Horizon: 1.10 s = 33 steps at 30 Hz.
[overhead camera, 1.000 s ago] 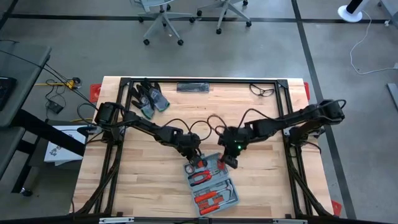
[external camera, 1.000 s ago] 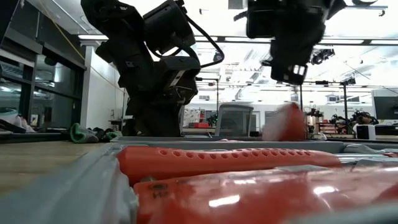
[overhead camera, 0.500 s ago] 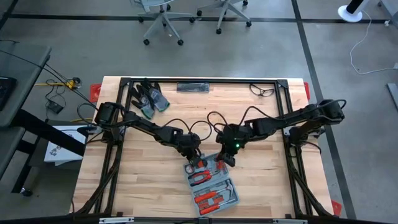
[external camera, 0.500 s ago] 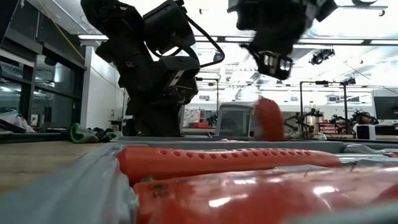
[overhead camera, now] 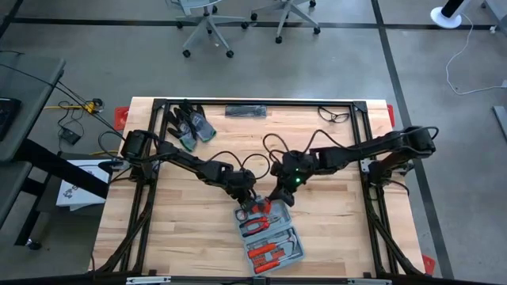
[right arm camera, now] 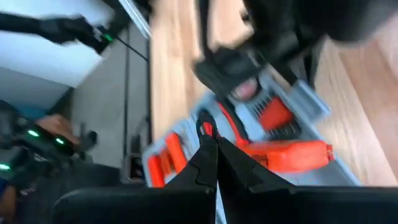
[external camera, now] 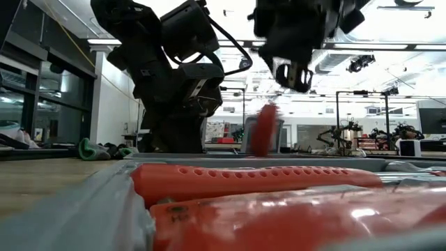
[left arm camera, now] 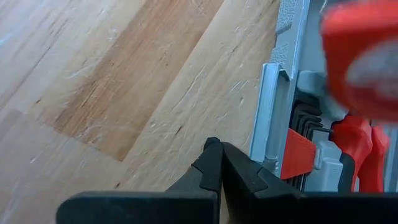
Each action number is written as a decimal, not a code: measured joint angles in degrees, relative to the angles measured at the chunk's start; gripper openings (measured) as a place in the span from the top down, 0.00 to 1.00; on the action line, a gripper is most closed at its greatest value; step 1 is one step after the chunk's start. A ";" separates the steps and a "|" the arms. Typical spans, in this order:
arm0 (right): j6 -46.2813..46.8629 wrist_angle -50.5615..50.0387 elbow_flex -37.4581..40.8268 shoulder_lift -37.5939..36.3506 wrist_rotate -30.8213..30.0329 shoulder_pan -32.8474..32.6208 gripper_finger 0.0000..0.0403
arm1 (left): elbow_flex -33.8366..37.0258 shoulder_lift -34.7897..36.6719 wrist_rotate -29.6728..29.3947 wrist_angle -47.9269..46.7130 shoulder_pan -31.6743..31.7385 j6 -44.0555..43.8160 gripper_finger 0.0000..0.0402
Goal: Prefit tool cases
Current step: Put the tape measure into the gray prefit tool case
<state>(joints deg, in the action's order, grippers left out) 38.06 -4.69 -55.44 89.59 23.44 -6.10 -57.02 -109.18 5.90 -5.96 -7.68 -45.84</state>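
the open tool case (overhead camera: 268, 236) lies at lower centre of the table (overhead camera: 174, 229). the left gripper (overhead camera: 247, 198), fingers pressed together, sits at its upper-left corner; the right gripper (overhead camera: 279, 195), pinching a red tool (external camera: 262, 130), hovers above.

The tool case (overhead camera: 271, 235) is blue-grey, and the tools in its recesses have bright orange-red handles (overhead camera: 264, 254) with silver metal parts. The table (overhead camera: 182, 229) is pale blond wood in strips, some bands warmer brown, framed by black rails (overhead camera: 253, 103) with red clamps (overhead camera: 120, 116) at the corners. The gloves (overhead camera: 190, 124) are dark grey with green cuffs. Both arms are black; a green light (overhead camera: 297, 181) glows on the right one. The floor (overhead camera: 333, 63) is grey with dark lines.
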 joint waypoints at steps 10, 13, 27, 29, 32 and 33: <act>-1.23 -4.77 0.02 2.54 0.37 -2.21 1.00 | -0.02 -0.53 -0.42 0.04 -0.72 -0.37 1.00; -2.13 -7.84 0.02 2.55 -0.72 -3.01 1.00 | -0.02 -0.55 -0.55 0.02 -0.72 -0.07 1.00; -2.53 -11.60 0.02 2.35 -2.73 -4.68 1.00 | 0.03 -0.64 -0.52 -0.04 -0.72 1.02 1.00; -2.11 -8.31 -0.01 1.85 -0.64 -2.75 1.00 | 0.05 -0.64 -0.56 -0.07 -0.72 1.05 1.00; -1.03 -4.18 -1.55 1.56 1.03 -0.61 1.00 | 0.07 -0.64 -0.56 -0.07 -0.72 1.08 1.00; -1.00 -3.04 -2.24 1.55 1.49 -0.24 1.00 | 0.07 -0.64 -0.56 -0.07 -0.72 1.09 1.00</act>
<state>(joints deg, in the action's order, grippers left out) 37.06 -7.73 -57.68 91.14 24.93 -6.35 -56.95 -109.82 5.34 -6.02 -8.40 -44.75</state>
